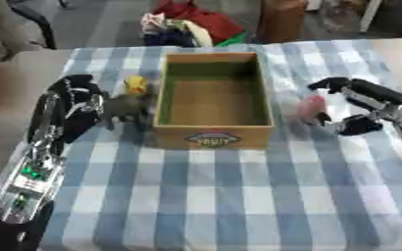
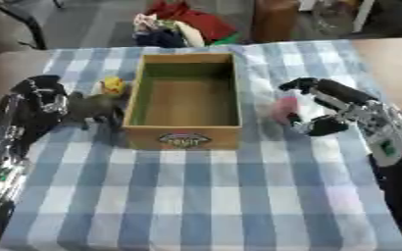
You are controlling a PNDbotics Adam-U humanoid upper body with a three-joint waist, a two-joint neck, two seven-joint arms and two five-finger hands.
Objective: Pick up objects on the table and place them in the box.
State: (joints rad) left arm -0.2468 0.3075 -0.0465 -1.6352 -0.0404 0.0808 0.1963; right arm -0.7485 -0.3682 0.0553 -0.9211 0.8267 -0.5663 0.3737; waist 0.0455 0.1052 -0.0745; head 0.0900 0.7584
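Note:
An open wooden box [image 1: 211, 132] stands in the middle of the checked cloth, with nothing inside it. A grey toy animal [image 1: 127, 109] stands just left of the box. A small yellow thing [image 1: 135, 84] sits right behind the animal. My left hand [image 1: 77, 100] is against the animal's left side; whether it holds the toy is hidden. A pink object [image 1: 312, 109] lies right of the box. My right hand [image 2: 346, 110] reaches in from the right, open, with its fingers beyond and its thumb in front of the pink object.
The table carries a blue and white checked cloth [image 1: 204, 196], bare in front of the box. Beyond the far edge lies a heap of coloured cloth [image 1: 191, 22] beside a brown container [image 1: 282, 19]. My left forearm [image 1: 37, 166] runs along the table's left edge.

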